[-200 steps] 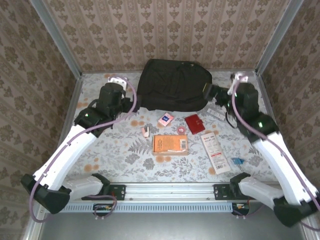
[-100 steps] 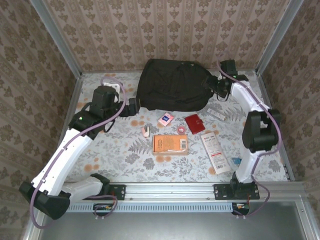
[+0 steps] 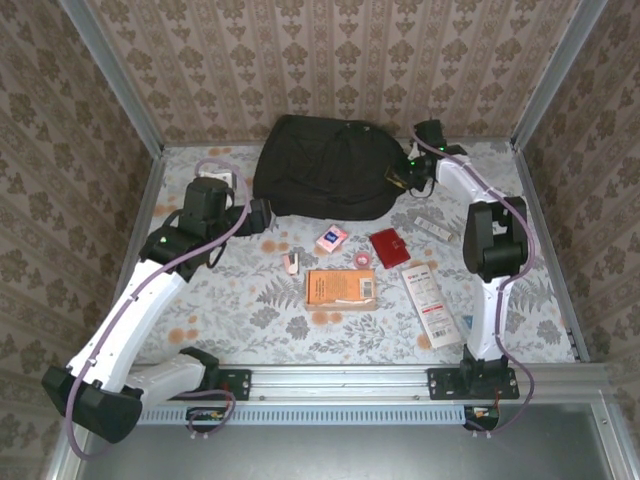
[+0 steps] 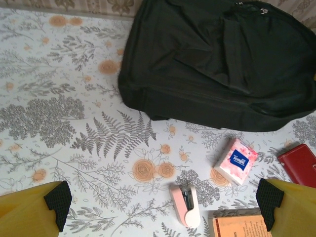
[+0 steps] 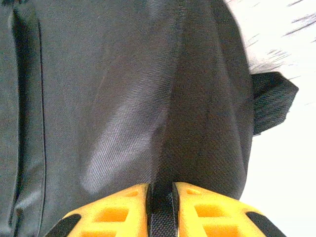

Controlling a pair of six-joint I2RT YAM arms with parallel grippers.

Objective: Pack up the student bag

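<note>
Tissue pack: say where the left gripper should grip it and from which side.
From above, most likely, closing across its shorter width. The tissue pack lies flat and skewed, clear of the backpack and stapler, so the open left gripper should turn to match.

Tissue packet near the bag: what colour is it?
Pink with a blue label; the tissue packet shows best in the left wrist view.
</note>
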